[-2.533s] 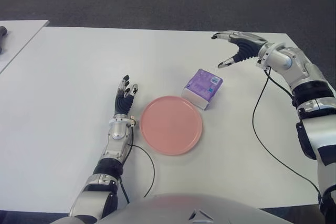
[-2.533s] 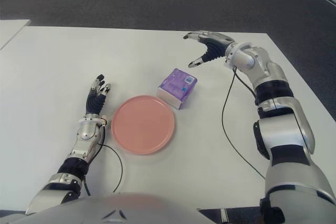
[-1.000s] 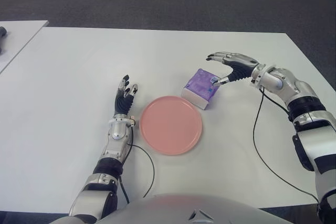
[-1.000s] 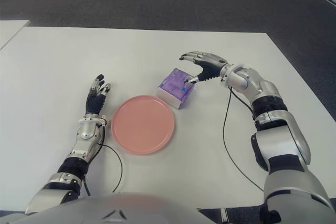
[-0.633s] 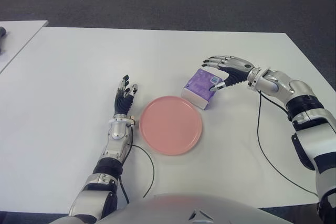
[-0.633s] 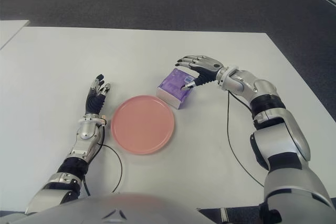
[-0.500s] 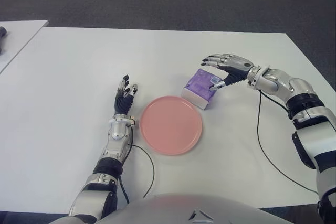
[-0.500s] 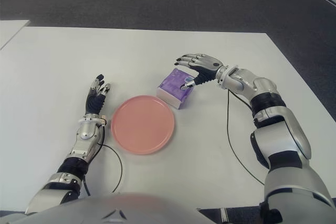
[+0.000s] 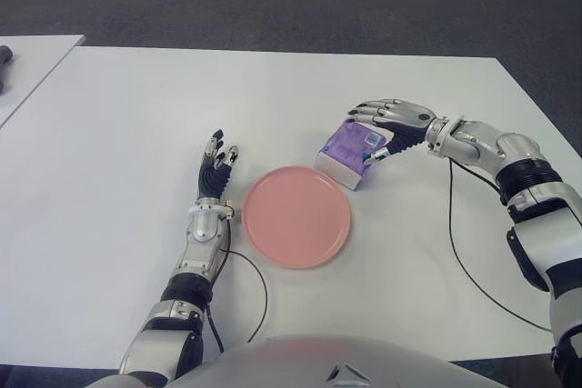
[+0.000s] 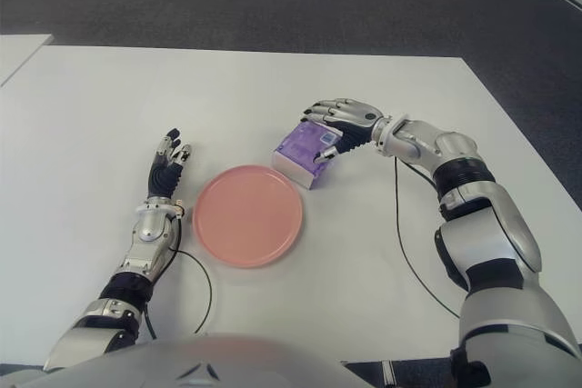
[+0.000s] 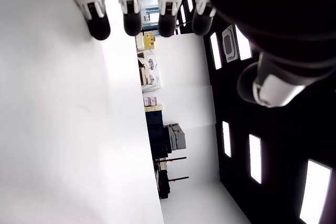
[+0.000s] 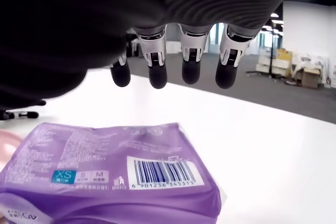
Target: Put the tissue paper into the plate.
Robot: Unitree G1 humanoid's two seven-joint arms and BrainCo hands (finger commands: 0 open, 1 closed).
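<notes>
A purple tissue pack (image 9: 348, 154) lies on the white table (image 9: 127, 115), just past the right edge of a round pink plate (image 9: 296, 216) that holds nothing. My right hand (image 9: 364, 136) arches over the pack, with the fingers at its far edge and the thumb by its near right corner. The right wrist view shows the fingertips (image 12: 157, 72) hanging just above the pack (image 12: 105, 177), spread and not clamped. To the left of the plate, my left hand (image 9: 216, 170) stays idle with straight fingers.
A second white table (image 9: 27, 61) stands at the far left with a dark object (image 9: 5, 54) on it. A black cable (image 9: 464, 261) trails from my right wrist across the table. Dark carpet lies beyond the far edge.
My right hand came down and leftward from above the table's far right onto the tissue pack, and its fingers have stayed spread. The pack, plate and left hand have not moved.
</notes>
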